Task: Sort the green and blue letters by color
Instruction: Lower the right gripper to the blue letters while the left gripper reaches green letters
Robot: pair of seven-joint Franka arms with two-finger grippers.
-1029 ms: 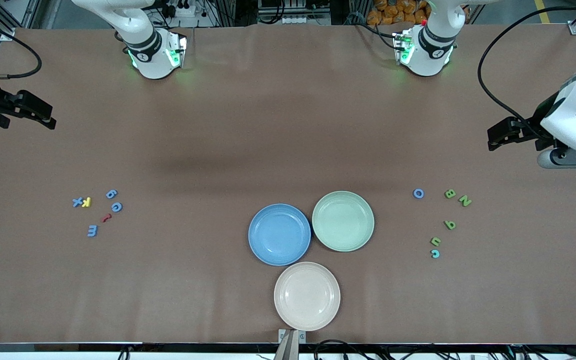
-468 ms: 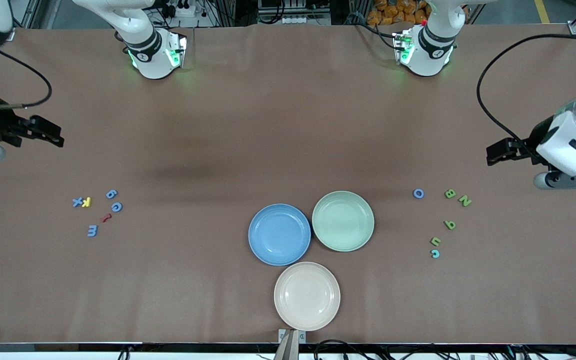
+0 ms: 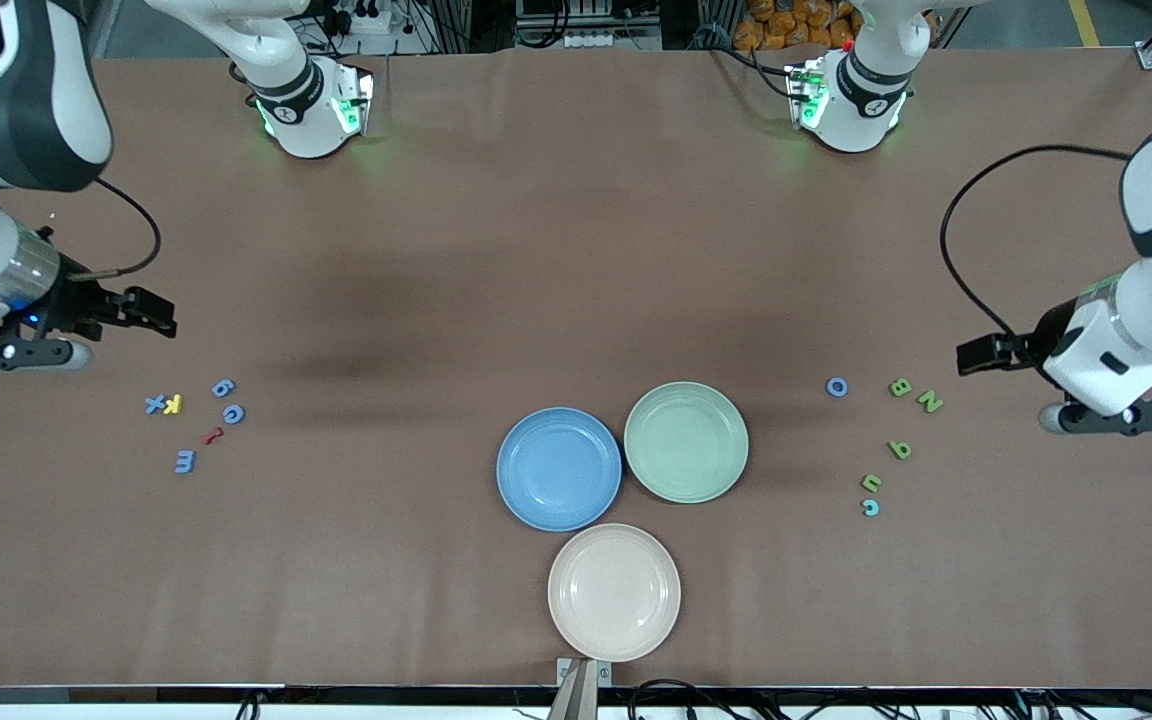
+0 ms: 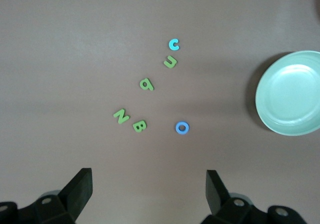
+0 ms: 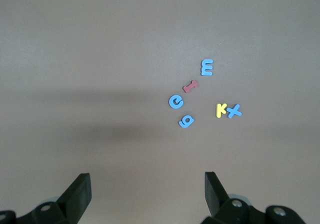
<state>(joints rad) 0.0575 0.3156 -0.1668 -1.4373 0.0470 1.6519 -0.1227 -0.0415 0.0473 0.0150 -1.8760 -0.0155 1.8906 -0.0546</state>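
At the right arm's end lie a blue X (image 3: 153, 404), a blue 9 (image 3: 223, 387), a blue G (image 3: 233, 413) and a blue E (image 3: 184, 461). They also show in the right wrist view, for example the E (image 5: 207, 67). My right gripper (image 3: 164, 322) is open and empty over bare table close to this group. At the left arm's end lie a blue O (image 3: 837, 386), a green B (image 3: 900, 387), a green N (image 3: 929, 401), two more green letters (image 3: 899, 449) and a light-blue c (image 3: 870, 507). My left gripper (image 3: 966, 357) is open and empty over bare table beside them.
A yellow K (image 3: 173, 404) and a red squiggle (image 3: 211, 435) lie among the blue letters. A blue plate (image 3: 559, 468), a green plate (image 3: 686, 441) and a beige plate (image 3: 614, 592) sit mid-table, the beige one nearest the front camera.
Both arms have swung in from the table's ends and come lower in the front view, each gripper now close to its group of letters. The letters and plates have not moved.
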